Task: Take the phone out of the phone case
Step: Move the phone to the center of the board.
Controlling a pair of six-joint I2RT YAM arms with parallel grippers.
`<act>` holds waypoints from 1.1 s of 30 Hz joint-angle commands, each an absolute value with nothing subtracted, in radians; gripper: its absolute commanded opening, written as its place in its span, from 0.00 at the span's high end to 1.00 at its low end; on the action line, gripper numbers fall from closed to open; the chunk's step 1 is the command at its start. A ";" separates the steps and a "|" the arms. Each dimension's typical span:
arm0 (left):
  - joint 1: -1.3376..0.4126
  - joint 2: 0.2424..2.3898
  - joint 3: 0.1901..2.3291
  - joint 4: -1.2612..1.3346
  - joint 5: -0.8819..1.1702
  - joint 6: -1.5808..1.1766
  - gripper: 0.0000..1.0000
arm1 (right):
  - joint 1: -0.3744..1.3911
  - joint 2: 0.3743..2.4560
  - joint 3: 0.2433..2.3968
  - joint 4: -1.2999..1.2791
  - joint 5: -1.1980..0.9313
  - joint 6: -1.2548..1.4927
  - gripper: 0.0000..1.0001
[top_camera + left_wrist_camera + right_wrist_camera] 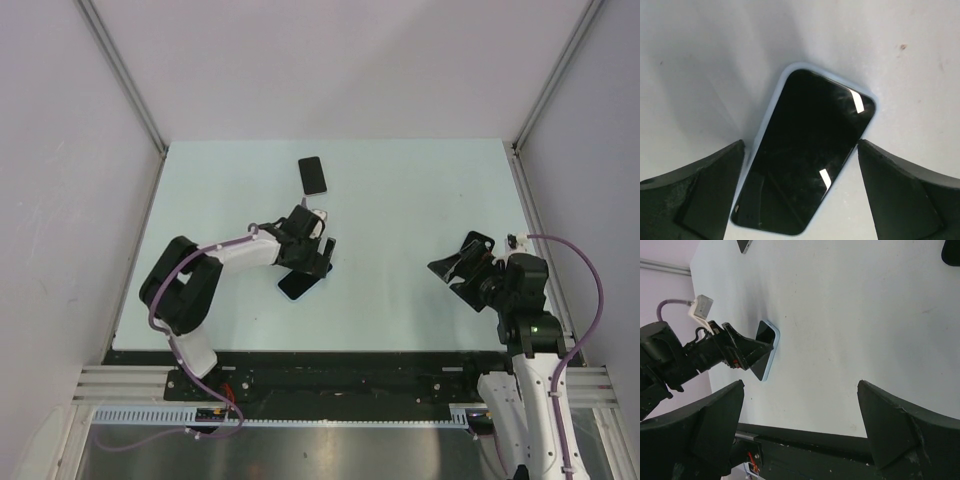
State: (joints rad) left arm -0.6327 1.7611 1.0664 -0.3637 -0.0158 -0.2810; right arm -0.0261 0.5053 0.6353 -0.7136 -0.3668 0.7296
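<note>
1. The phone (807,160) lies flat & screen-up on the desk (400,200), a bit left of centre and towards the near edge. Its pale-blue case (771,110) rims it all round, so I judge it's not out yet.
2. My left pincer (801,146) hangs right over it, spread wide, gripping nothing. The fingers (900,195) sit one either side of the phone's long edges. Prob. so that closing would catch it across the narrow width.
3. The left-hand finger is v. near the rim; can't tell if it touches.
4. My right pincer (801,385) is over the right of the desk, well apart from the phone, also spread wide & empty, aimed towards it. I reckon it's parked to help, since peeling a case wants one side held and the other pushed.
5. A 2nd dark slab (313,175) lies farther back, beyond the left pincer. Can't tell if it's a phone or a case.
</note>
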 commanded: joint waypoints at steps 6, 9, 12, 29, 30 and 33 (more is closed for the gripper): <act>-0.652 1.678 0.931 -0.331 0.123 -0.370 0.00 | 0.023 0.500 0.632 -0.658 -0.331 0.739 0.00; -0.689 1.651 0.898 -0.318 0.138 -0.391 0.00 | 0.031 0.494 0.632 -0.660 -0.328 0.742 0.00; -0.765 1.651 0.870 -0.311 0.133 -0.431 0.00 | 0.043 0.499 0.626 -0.654 -0.330 0.745 0.00; -0.845 1.322 0.808 -0.371 0.161 -0.519 0.00 | 0.836 0.771 0.515 -0.438 0.116 1.008 0.00; -0.854 1.342 0.833 -0.394 0.135 -0.494 0.00 | 0.862 0.817 0.515 -0.416 0.129 1.023 0.00; -0.922 1.396 0.870 -0.452 -0.041 -0.431 0.00 | 0.887 0.936 0.515 -0.370 0.152 1.118 0.00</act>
